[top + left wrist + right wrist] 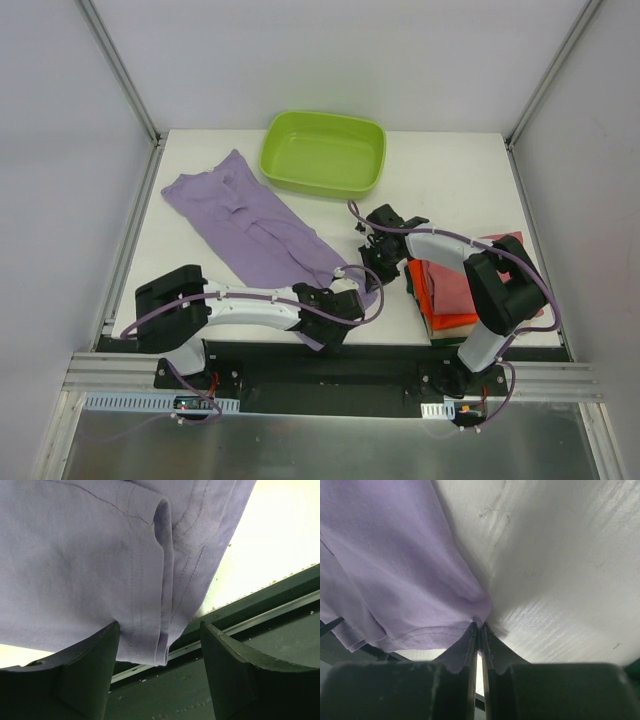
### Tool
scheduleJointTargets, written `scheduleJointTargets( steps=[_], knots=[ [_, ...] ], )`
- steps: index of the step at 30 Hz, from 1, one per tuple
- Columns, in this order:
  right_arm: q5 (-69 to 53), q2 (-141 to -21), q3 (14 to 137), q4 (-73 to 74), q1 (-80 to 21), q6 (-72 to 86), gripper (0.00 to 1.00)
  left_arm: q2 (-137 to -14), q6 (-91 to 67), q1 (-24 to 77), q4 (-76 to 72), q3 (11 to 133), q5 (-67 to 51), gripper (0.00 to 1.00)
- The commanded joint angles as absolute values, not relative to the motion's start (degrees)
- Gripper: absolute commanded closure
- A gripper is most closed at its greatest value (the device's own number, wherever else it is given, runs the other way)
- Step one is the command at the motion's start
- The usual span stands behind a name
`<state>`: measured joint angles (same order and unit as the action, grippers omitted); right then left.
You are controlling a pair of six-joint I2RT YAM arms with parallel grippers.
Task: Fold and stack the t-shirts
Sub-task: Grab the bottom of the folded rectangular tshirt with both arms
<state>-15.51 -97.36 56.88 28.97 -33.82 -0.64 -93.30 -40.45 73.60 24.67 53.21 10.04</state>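
My right fingers (480,632) are pinched closed on a corner of the lilac t-shirt (250,225), low over the surface (440,190). My left fingers (345,305) stand apart at the near edge, one on each side of a folded hem of the same shirt, not clamped on it. The shirt lies rumpled on a diagonal from the far left to the near middle. The folded t-shirts (450,288), orange and rose-red, sit stacked at the near right, partly under my right arm. A green tub (325,152) stands at the far middle.

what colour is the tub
The tub is lime green, best seen in the top view.
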Motion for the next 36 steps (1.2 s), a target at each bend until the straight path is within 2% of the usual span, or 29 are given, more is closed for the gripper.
scheduleJointTargets(
  steps=[1,4,9,12,13,14,22,29,36],
  knots=[
    [-17.6,-95.0,56.3,29.3,-33.6,-0.3,0.92,-97.7,-43.2,74.4,25.0,54.4,16.4,0.37],
    [-19.2,-94.5,55.9,28.8,-33.6,-0.1,0.92,-99.9,-44.2,74.4,25.7,55.0,18.3,0.39],
    [-20.0,-93.3,55.1,28.5,-33.3,-0.1,0.92,-101.0,-46.1,74.4,27.5,55.7,21.2,0.55],
    [-19.9,-92.6,54.8,28.4,-33.0,-0.1,0.92,-100.5,-46.1,74.5,28.2,56.0,20.1,0.76],
    [-19.9,-92.4,54.7,28.5,-32.9,-0.1,0.92,-99.8,-46.0,74.6,28.3,55.9,19.7,0.91],
    [-19.8,-92.0,54.6,28.6,-32.7,-0.1,0.92,-99.5,-45.9,75.0,28.3,56.0,19.5,1.0],
    [-17.4,-86.8,52.3,33.2,-30.8,-0.1,0.94,-95.4,-43.3,79.5,27.4,61.3,15.2,1.0],
    [-13.2,-76.9,46.6,38.3,-29.0,-0.9,0.96,-93.8,-39.2,80.6,20.1,64.2,4.6,1.0],
    [-14.0,-73.0,48.2,40.8,-28.5,-0.4,0.97,-89.1,-40.1,81.0,19.5,61.7,7.0,1.0]
  ],
)
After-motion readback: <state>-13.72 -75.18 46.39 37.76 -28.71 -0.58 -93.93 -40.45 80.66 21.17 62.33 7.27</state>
